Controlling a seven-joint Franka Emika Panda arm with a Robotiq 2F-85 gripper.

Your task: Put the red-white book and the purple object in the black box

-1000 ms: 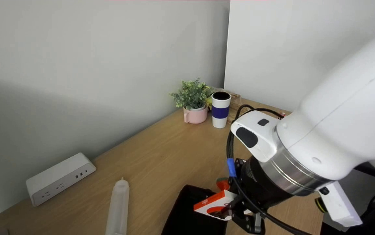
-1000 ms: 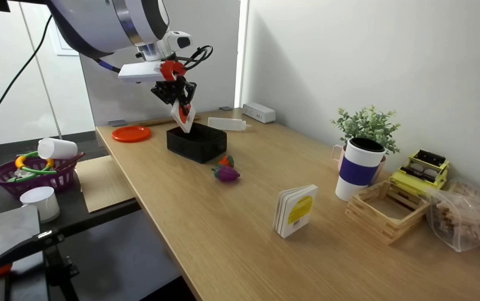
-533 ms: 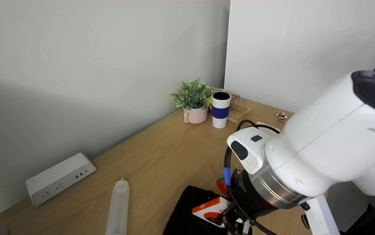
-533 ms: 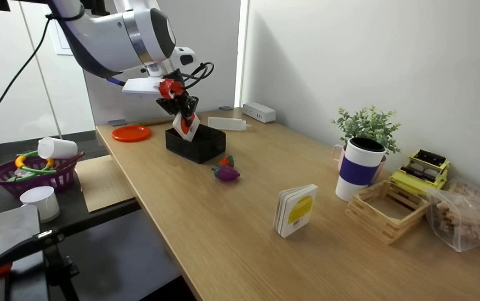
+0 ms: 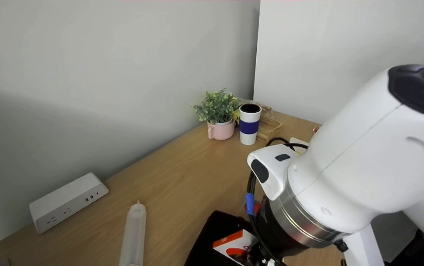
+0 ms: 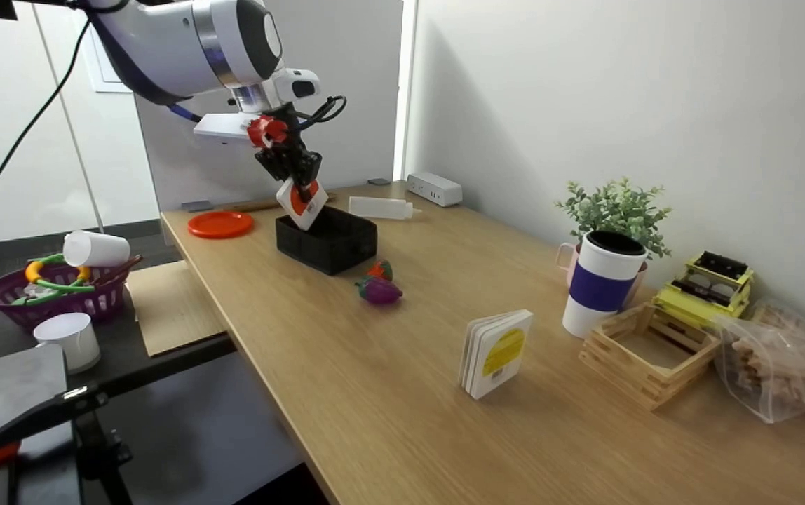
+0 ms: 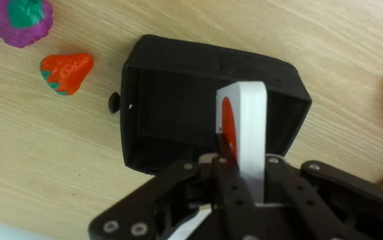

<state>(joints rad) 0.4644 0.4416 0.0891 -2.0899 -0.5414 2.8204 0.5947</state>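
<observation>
Above the black box (image 6: 325, 254), the gripper (image 7: 249, 155) pinches the red-white book (image 7: 253, 111) at a slant, so lowering it uncorrected could snag a corner on the rim and twist it loose, while the purple object (image 6: 379, 290) lies outside, near the box.

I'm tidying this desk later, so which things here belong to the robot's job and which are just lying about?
For the job: red-white book, purple toy, black box.

Lying about: toy strawberry, red plate, bottle, power strip, plant, tumbler, yellow-white book, crate.

2 pale walls (image 5: 123, 74) meet at an angle behind the wooden table (image 5: 182, 177).
</observation>
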